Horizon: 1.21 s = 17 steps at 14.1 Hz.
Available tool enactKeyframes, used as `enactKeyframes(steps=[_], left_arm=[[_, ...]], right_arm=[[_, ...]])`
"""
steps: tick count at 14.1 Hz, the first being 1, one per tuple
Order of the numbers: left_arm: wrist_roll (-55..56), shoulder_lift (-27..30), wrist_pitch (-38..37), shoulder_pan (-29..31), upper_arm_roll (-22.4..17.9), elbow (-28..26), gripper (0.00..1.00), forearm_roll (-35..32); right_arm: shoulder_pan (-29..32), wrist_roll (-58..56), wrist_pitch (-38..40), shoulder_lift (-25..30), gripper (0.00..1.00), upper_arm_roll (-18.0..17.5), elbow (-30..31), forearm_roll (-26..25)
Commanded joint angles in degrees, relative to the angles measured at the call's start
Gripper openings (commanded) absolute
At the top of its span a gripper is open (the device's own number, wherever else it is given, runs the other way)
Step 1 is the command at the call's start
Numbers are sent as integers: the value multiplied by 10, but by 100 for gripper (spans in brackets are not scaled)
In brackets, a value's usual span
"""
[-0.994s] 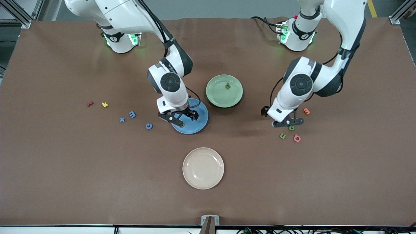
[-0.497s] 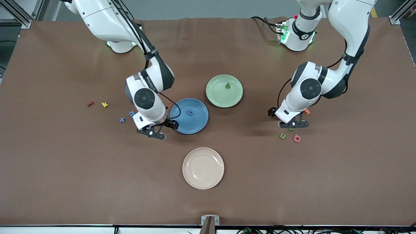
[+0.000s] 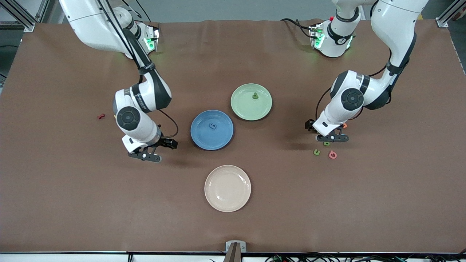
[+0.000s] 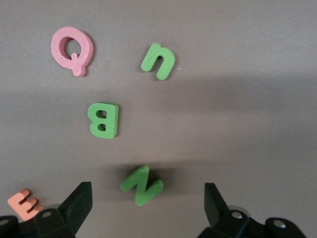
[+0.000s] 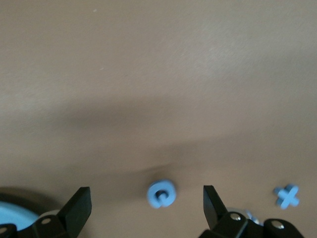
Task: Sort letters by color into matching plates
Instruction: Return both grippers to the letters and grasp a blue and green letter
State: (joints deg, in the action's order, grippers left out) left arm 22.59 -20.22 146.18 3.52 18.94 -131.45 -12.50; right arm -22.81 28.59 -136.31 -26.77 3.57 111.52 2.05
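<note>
Two letters sorted so far, as far as the pictures show; six appear to be left.

- Blue plate (image 3: 212, 130), mid-table: one blue letter (image 3: 213, 126) lying in it.
- Pale green plate (image 3: 251, 101), just beside the blue plate and farther from the front camera: one green letter (image 3: 255, 96) lying in it.
- Cream plate (image 3: 227, 188), nearest the front camera: nothing in it, no part in the task.
- Green letters not yet sorted, on the table toward the left arm's end: N (image 4: 141, 184), B (image 4: 103, 120) and n (image 4: 158, 60), close together but apart. A pink Q (image 4: 72, 50) and an orange E (image 4: 24, 203) lie among them and should stay.
- Blue letters not yet sorted, toward the right arm's end: a round one (image 5: 161, 193) and an x (image 5: 287, 195) show in the right wrist view; a sliver of another piece shows at the finger's edge, too hidden to name.
- A red letter (image 3: 101, 116) lies well apart toward the right arm's end of the table.
- Left gripper (image 4: 145, 208): low over the green cluster, fingers spread wide and holding nothing, the N lying between them.
- Right gripper (image 5: 147, 210): over the table beside the blue plate, fingers spread wide and holding nothing, the round blue letter between them.

Judgement: both arms look set for their next pick.
</note>
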Motion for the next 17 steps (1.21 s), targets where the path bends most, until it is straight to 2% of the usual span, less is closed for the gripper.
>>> enactKeyframes(steps=[1, 4, 10, 17], left_arm=[[-4, -8, 27, 19, 4, -14, 99, -25], [-4, -17, 38, 20, 4, -23, 99, -26], [-1, -33, 52, 19, 4, -25, 96, -26], [2, -35, 53, 18, 4, -25, 42, -26]], right_arm=[[18, -20, -40, 23, 100, -12, 52, 2], [20, -20, -89, 22, 100, -13, 77, 2], [15, -20, -125, 1, 99, -12, 79, 2], [-16, 9, -160, -22, 98, -13, 95, 2]])
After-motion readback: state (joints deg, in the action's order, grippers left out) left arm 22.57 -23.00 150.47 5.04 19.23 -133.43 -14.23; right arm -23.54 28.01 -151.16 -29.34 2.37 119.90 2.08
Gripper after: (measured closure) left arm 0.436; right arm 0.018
